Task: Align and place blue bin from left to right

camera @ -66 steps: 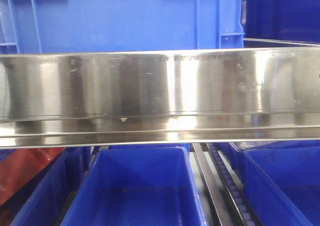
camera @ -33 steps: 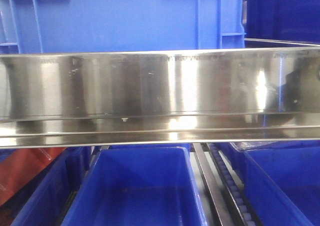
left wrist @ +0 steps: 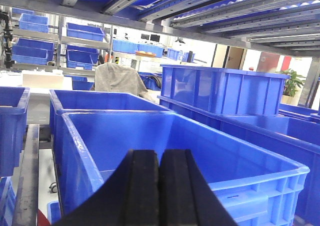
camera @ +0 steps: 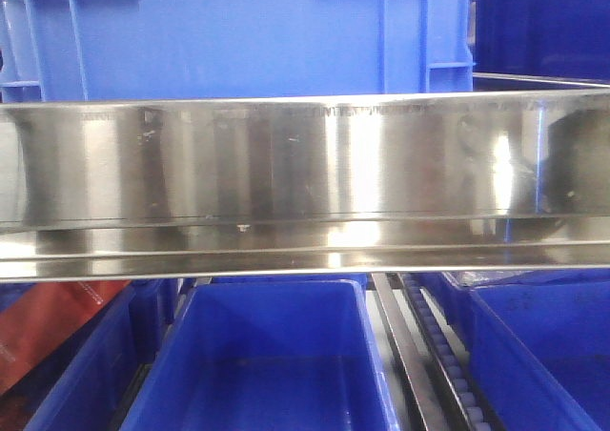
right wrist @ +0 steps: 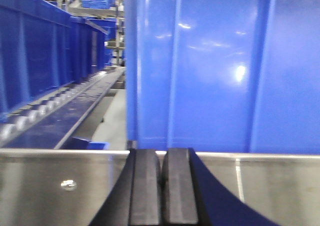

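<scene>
From the front, the blue bin [camera: 238, 35] sits up on the shelf behind a shiny metal rail [camera: 305, 164], with more bins [camera: 262, 355] below. The right end effector [right wrist: 161, 186] is closed with nothing in it, close to the bin's smooth wall [right wrist: 220, 66]. Only the left wrist view shows the left end effector [left wrist: 159, 186], closed too, over an open bin [left wrist: 200, 151].

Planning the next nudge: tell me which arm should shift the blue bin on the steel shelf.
Probably the right. Its shut end effector faces the blue bin just behind the steel rail. The left end effector, also shut, looks into a different open bin elsewhere.
</scene>
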You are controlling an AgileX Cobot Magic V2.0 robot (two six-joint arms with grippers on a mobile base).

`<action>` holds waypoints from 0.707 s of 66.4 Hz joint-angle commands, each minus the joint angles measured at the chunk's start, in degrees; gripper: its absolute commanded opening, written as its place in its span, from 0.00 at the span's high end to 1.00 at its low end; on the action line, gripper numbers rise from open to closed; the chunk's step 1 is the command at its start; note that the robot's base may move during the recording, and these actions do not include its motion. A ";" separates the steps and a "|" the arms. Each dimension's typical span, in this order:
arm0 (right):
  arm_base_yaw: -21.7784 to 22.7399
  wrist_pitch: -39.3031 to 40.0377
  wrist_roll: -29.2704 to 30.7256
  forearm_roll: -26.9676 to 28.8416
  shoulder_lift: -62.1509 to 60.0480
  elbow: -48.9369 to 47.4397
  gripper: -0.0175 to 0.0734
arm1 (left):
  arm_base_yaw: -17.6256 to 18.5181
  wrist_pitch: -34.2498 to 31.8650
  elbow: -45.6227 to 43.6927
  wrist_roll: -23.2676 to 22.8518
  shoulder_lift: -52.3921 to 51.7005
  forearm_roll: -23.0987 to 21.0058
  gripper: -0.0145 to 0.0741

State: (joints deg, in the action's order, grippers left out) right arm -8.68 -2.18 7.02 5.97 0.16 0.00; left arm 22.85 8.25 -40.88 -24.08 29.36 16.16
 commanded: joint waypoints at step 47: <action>-5.50 0.08 0.53 0.54 -0.16 0.00 0.89 | 0.19 -1.28 -0.01 0.05 -0.04 0.02 0.96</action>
State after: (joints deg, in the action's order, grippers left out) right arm -14.10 -2.62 7.14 6.05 0.16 0.00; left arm 22.85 8.25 -40.88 -24.08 29.36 16.16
